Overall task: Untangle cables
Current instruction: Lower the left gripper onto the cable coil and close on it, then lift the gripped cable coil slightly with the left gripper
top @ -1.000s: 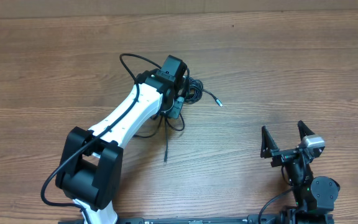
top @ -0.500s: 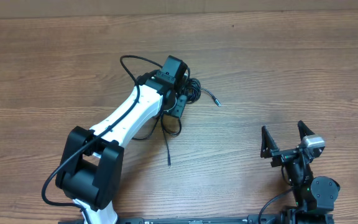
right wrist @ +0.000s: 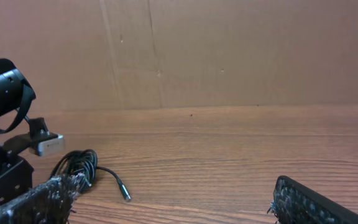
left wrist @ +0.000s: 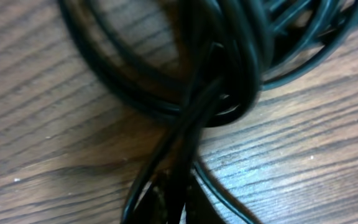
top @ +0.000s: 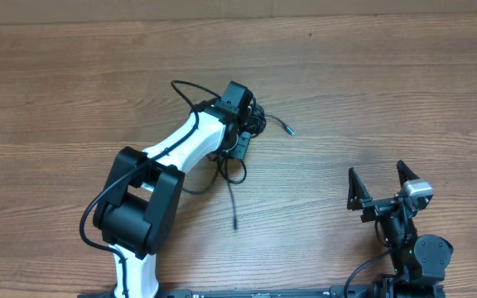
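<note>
Cables [top: 252,122]: lie bunched in a tight dark coil a little left of the middle of the bench [top: 404,74], right under the far end of the white left arm [top: 180,149]. Send 1 loose tail [top: 233,203] out from beneath the arm toward the near edge, slack and straight, so nothing there seems to need freeing.

Left tool [top: 241,142]: stands over the near side of the coil, narrowed to almost nothing. From the left wrist view it appears at the bottom edge [left wrist: 166,205], seemingly nipping 2 or 3 strands, though blur hides the exact count. Feeds those strands straight up into the knot [left wrist: 222,93], where several loops cross and wrap over one another. Probably takes hold just below that crossing on purpose, so that a pull would work the knot itself instead of merely dragging slack across the wood.

Plug end [top: 289,132]: rests free on bare wood just right of the coil, touching nothing else, an easy end to draw back through once the loops loosen.

Right tool [top: 376,170]: waits near the right front of the bench, spread wide, holding nothing, well apart from the coil. Faces the far edge of the bench, with the bundle [right wrist: 79,165] off to its left, likely kept clear until a second hold is wanted.
</note>
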Controlling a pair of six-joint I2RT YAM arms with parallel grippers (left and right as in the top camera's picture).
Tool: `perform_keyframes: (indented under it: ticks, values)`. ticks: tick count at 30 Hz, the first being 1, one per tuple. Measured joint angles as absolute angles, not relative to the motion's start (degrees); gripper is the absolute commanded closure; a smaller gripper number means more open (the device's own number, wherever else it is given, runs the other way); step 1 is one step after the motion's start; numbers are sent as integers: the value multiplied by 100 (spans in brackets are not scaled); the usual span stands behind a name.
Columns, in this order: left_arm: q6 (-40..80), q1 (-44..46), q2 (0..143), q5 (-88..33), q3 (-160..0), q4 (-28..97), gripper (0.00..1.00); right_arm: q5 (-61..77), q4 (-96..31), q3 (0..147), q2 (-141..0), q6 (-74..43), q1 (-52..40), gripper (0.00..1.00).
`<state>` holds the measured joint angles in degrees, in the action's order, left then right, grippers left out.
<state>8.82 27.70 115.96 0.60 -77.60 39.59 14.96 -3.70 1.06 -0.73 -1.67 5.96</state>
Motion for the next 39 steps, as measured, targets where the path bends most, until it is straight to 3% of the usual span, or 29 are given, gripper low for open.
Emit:
perform_keyframes:
  ticks: [7,13,18,21,25,35,39]
  values:
    - [672,2777,11587,-62,-7870,4451,96,1494,-373,106,-73,-167,596,0]
    - [392,2777,11472,-56,-8283,5572,84,1498,-370,106,-73,-169,596,0]
    - [281,2777,11286,154,-8809,6532,59,1494,-370,106,-73,-169,596,0]
    - [266,2777,11207,231,-9045,6768,34,1496,-370,106,-73,-169,596,0]
    - [399,2777,11177,272,-9109,6718,18,1494,-368,106,-73,-169,596,0]
    - [1347,2777,11177,261,-9113,5913,8,1494,-368,106,-73,-167,596,0]
    - [1525,2777,11177,161,-9113,5749,8,1494,-373,106,-73,-167,596,0]
